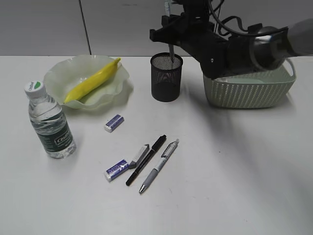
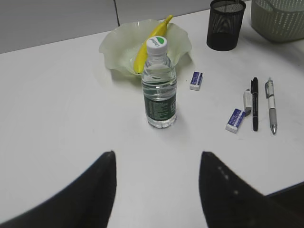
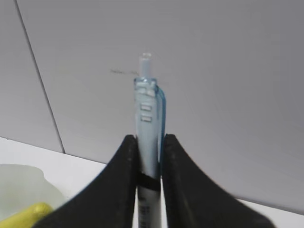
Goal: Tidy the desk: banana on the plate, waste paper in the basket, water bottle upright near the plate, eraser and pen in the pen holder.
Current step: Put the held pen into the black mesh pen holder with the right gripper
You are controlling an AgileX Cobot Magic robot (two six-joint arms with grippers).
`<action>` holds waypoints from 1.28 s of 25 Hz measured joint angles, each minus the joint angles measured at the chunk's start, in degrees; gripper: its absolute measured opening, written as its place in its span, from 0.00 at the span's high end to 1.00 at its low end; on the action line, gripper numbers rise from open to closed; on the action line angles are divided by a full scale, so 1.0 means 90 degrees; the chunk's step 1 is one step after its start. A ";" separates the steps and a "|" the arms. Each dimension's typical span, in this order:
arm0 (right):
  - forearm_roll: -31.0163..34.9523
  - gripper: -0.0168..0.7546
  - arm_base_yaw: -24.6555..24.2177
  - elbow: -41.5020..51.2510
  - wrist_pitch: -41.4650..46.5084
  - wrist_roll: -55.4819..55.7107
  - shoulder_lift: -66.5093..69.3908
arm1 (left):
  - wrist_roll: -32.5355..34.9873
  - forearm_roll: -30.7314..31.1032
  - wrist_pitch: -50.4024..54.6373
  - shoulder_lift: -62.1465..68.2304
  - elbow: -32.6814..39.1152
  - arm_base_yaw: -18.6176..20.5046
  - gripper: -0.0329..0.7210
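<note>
The yellow banana (image 1: 93,81) lies in the pale green plate (image 1: 58,73). To the plate's front left the water bottle (image 1: 49,122) stands upright on the desk (image 1: 234,171). My right gripper (image 1: 169,30) is shut on a light blue pen (image 3: 148,118), held upright over the black mesh pen holder (image 1: 166,77) with its lower end in the holder's mouth. Two erasers (image 1: 113,123) (image 1: 116,169), a black pen (image 1: 145,160) and a grey pen (image 1: 159,165) lie on the desk. My left gripper (image 2: 157,154) is open over bare desk in front of the bottle (image 2: 159,90). The waste paper is out of view.
The sage green basket (image 1: 249,90) stands at the back right, partly behind my right arm. A small grey and white object (image 1: 139,155) lies beside the black pen. A grey wall runs behind the desk.
</note>
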 joint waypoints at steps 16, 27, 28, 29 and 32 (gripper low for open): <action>-0.0490 0.49 0.0000 -0.0448 -0.0046 0.0288 0.0622 | 0.0000 0.0000 0.0000 0.0000 0.0000 0.0000 0.40; -0.0599 0.46 0.0000 -0.0434 0.3345 0.0168 -0.0623 | 0.0000 0.0000 0.0000 0.0000 0.0000 0.0000 0.40; -0.0665 0.46 0.0000 -0.0434 0.3968 0.0168 -0.0827 | 0.0000 0.0000 0.0000 0.0000 0.0000 0.0000 0.40; -0.0772 0.46 0.0000 -0.0434 0.4584 0.0168 -0.1021 | 0.0000 0.0000 0.0000 0.0000 0.0000 0.0000 0.40; -0.0892 0.46 0.0000 -0.0440 0.6266 0.0161 -0.1522 | 0.0000 0.0000 0.0000 0.0000 0.0000 0.0000 0.40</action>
